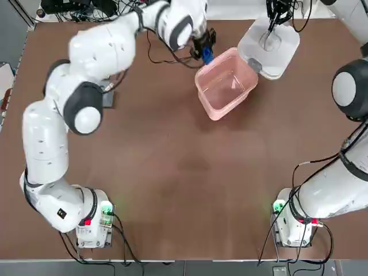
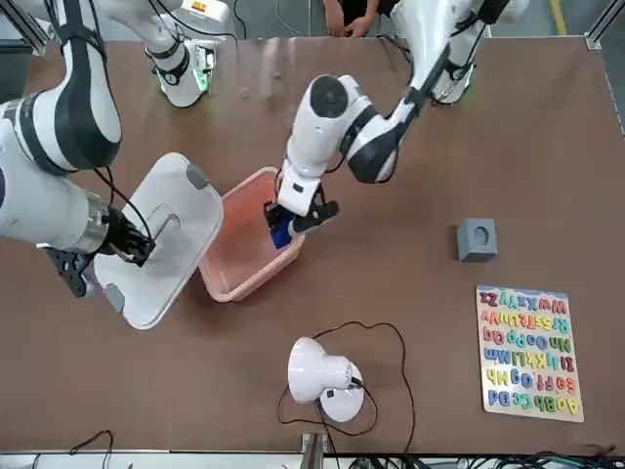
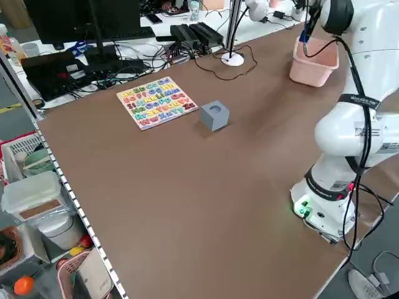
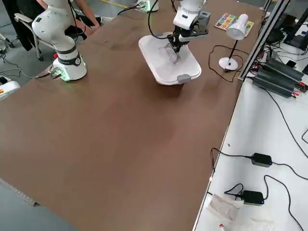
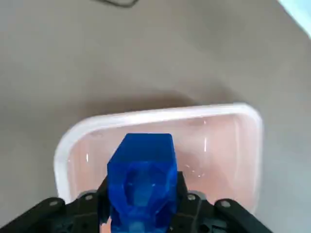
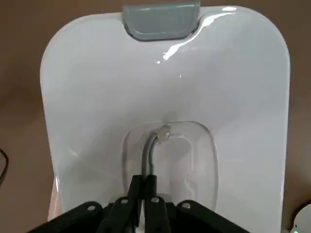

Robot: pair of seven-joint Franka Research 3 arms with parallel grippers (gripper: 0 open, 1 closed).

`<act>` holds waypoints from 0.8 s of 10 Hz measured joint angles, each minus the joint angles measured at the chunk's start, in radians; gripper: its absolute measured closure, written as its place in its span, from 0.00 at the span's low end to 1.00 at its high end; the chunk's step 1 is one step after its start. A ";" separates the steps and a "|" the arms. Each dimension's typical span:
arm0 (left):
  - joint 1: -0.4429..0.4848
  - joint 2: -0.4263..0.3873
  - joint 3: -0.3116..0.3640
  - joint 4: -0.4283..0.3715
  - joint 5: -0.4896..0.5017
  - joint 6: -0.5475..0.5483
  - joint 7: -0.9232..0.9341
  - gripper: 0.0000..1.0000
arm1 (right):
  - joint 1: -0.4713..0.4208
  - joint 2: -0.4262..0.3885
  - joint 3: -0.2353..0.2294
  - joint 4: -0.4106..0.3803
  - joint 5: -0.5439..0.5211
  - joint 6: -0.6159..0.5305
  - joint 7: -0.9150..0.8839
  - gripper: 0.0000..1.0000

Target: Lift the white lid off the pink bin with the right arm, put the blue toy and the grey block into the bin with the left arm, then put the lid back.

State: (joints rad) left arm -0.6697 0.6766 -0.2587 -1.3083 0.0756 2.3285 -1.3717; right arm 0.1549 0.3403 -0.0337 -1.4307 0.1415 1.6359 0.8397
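The blue toy (image 5: pixel 142 179) is clamped between the fingers of the left gripper (image 2: pixel 295 227), over the rim of the pink bin (image 1: pixel 214 106), near the brown table's (image 1: pixel 172 172) far edge. The right gripper (image 6: pixel 144 179), its fingers pinched together on the handle (image 6: pixel 170 155), holds the white lid (image 4: pixel 169 60) beside the bin, toward the table's far right corner. The grey block (image 3: pixel 215 116) sits on the table's left part, near the letter board (image 3: pixel 157 103). The step in hand appears to be dropping the toy in: best to bring the left gripper farther inward, clear of the wall, lower it a little and only then part the fingers, while the right arm keeps the lid well aside for the block.
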 joint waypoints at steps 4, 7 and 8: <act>-0.108 0.032 0.093 0.017 0.000 0.032 -0.038 0.22 | -0.007 0.000 0.001 0.000 0.000 -0.002 -0.023 0.93; -0.090 -0.014 0.100 0.036 0.000 -0.131 -0.040 0.01 | -0.009 0.001 0.001 0.000 0.000 -0.003 -0.031 0.93; -0.040 -0.056 0.102 0.036 0.000 -0.235 -0.024 0.01 | -0.011 0.001 0.001 -0.001 0.000 -0.004 -0.033 0.93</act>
State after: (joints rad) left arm -0.7101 0.6203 -0.1563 -1.2727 0.0756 2.0938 -1.3956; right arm 0.1442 0.3414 -0.0331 -1.4315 0.1415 1.6320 0.8065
